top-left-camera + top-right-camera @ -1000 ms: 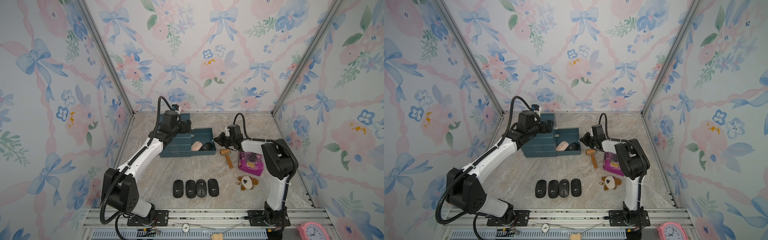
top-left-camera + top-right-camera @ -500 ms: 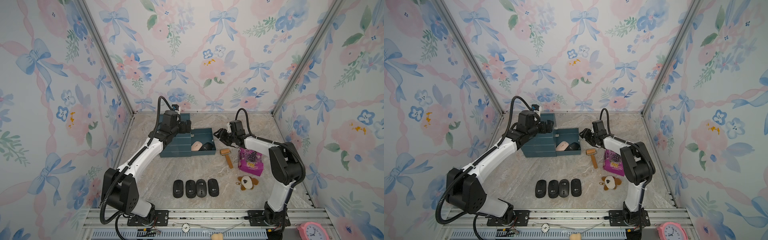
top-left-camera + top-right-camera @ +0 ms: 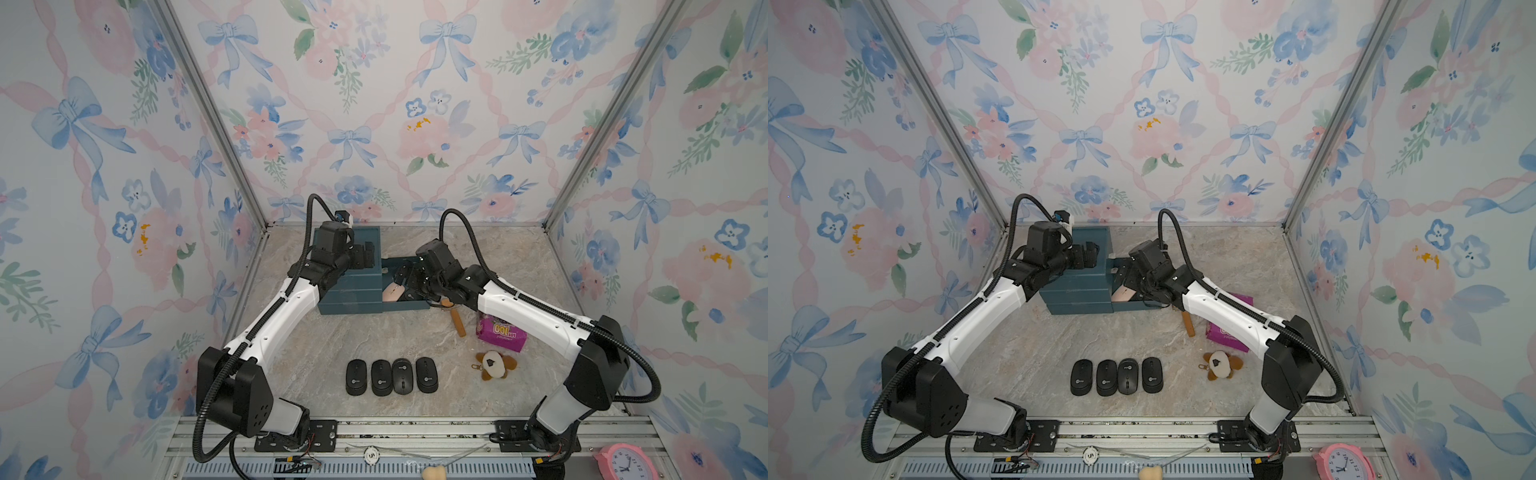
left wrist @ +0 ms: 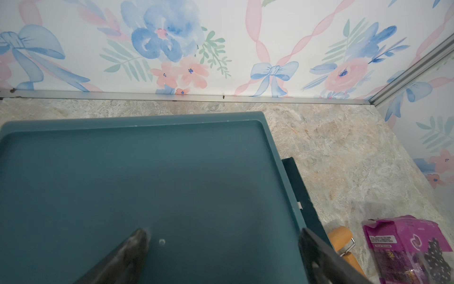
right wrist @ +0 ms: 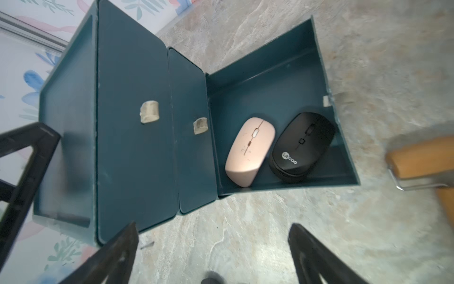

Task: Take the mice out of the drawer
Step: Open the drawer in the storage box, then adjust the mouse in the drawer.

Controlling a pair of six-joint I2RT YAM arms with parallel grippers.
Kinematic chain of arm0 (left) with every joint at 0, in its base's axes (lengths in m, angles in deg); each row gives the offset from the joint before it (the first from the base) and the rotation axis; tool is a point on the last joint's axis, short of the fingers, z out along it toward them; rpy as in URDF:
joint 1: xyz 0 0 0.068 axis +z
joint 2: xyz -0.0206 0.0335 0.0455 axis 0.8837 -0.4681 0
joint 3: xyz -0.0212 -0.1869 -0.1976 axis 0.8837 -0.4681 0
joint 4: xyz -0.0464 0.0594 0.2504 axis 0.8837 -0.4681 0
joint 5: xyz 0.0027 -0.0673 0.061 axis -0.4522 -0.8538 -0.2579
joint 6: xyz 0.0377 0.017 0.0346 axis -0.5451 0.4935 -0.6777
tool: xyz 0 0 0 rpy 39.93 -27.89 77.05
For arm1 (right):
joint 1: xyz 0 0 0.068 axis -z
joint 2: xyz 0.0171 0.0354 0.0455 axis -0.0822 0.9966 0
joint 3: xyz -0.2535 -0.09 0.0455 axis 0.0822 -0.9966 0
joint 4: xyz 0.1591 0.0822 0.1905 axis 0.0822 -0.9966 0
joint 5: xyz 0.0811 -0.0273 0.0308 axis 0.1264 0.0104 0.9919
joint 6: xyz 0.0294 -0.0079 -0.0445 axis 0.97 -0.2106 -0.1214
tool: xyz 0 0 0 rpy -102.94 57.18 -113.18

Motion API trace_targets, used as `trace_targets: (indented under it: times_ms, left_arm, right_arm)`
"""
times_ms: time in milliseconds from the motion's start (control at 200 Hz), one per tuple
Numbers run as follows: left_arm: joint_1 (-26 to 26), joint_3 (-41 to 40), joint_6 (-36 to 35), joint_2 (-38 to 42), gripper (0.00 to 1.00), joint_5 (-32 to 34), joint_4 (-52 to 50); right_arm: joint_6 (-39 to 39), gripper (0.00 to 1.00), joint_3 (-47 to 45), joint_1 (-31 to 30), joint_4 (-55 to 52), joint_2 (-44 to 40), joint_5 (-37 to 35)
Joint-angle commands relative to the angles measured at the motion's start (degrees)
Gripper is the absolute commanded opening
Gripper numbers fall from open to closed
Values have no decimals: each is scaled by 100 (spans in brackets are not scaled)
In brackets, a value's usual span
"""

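**A:** Where are the mice?

**B:** Two lie in the pulled-out drawer (image 5: 265, 93) of the dark teal plastic drawer cabinet (image 3: 351, 297). One is a pale pink oval mouse (image 5: 248, 152). Just beside it is a matte black oval mouse (image 5: 302, 147) with a small white round logo. Both sit close to the drawer wall on the robot's side. Four more matte black oval mice (image 3: 402, 376) lie side by side in a row on the marbled beige counter (image 3: 332, 345), well apart from the cabinet.

**A:** And the right fingers?

**B:** The right fingers (image 5: 122, 241) are spread wide and hold nothing. In both top views that arm reaches over the open drawer, above the two mice.

**A:** The left ones?

**B:** The left fingers (image 4: 132, 248) are also spread wide and empty, over the cabinet's flat top. I cannot tell whether they touch it.

**A:** Anything else on the counter?

**B:** A small wooden-handled tool (image 3: 457, 322) lies just beside the drawer's outer end. A purple plastic packet (image 3: 500, 332) lies near it, partly under the right arm. A brown-and-white plush keychain (image 3: 494, 365) sits between that packet and the row of mice.
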Motion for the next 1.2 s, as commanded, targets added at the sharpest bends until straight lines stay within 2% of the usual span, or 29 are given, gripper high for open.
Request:
trace_targets:
  times_ms: [0,120,240,375,435,470,520,615,720,915,1195]
  left_arm:
    - [26,-34,132,116,98,83,-329]
    - [26,-62,193,182,98,120,-355]
    - [24,-65,216,191,98,75,-362]
    - [28,-3,194,121,98,58,-362]
    - [32,16,202,95,98,42,-355]
    - [32,15,202,80,98,32,-357]
    - [24,15,198,73,98,13,-361]
    - [30,-3,159,51,98,37,-355]
    - [23,30,141,-10,98,63,-356]
    - [19,41,55,-50,98,55,-359]
    - [23,-69,-24,-3,98,50,-349]
  right_arm:
    - [-91,96,100,-155,-338,-375,-915]
    - [-10,96,25,-445,-445,-713,-1761]
    - [89,96,-33,-503,-485,-840,-1977]
    - [-71,96,-84,-91,-302,-672,-1222]
    - [174,96,-126,198,-281,-567,-939]
    - [340,100,-216,312,-199,-513,-842]
    - [538,96,-235,414,-239,-405,-790]
    - [586,93,150,461,-812,-23,-871]
    - [663,93,843,438,-1639,900,-844]
    - [651,90,1913,333,-2006,2132,-824]
    - [991,84,3074,402,-2978,3134,-639]
